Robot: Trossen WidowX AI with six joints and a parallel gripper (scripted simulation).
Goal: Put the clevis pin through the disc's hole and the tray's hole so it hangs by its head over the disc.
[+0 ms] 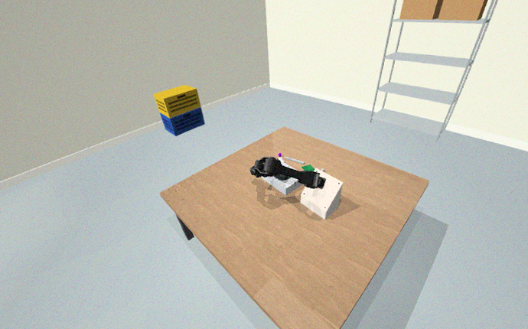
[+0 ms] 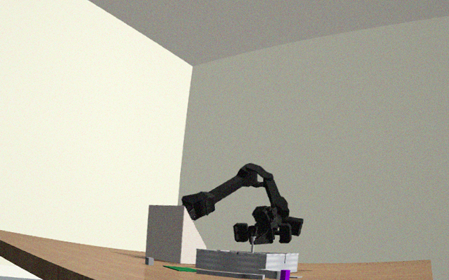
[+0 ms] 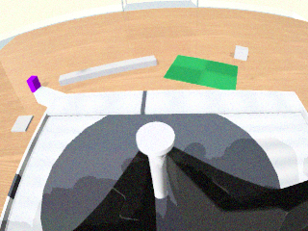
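My gripper (image 2: 254,237) (image 3: 156,157) is shut on the steel clevis pin (image 2: 252,247) (image 3: 155,138). The pin is about upright, head up, with its shank pointing down over the disc. The wide grey disc (image 3: 82,154) lies flat inside the rimmed steel tray (image 1: 287,189) (image 2: 231,261) (image 3: 192,102), partly in the arm's shadow. In the exterior view the tray's rim hides whatever of the pin is below rim height. The disc's hole and the tray's pin hole do not show, so I cannot tell whether the pin's tip is in them.
A white wedge-shaped block (image 1: 321,197) (image 2: 164,233) stands beside the tray. A grey bar (image 2: 230,274) (image 3: 108,70), a green plate (image 2: 180,269) (image 3: 202,72), a purple block (image 2: 284,274) (image 3: 33,84), a small pale cube (image 2: 149,260) (image 3: 241,53) and a flat grey piece (image 3: 22,123) lie around the tray.
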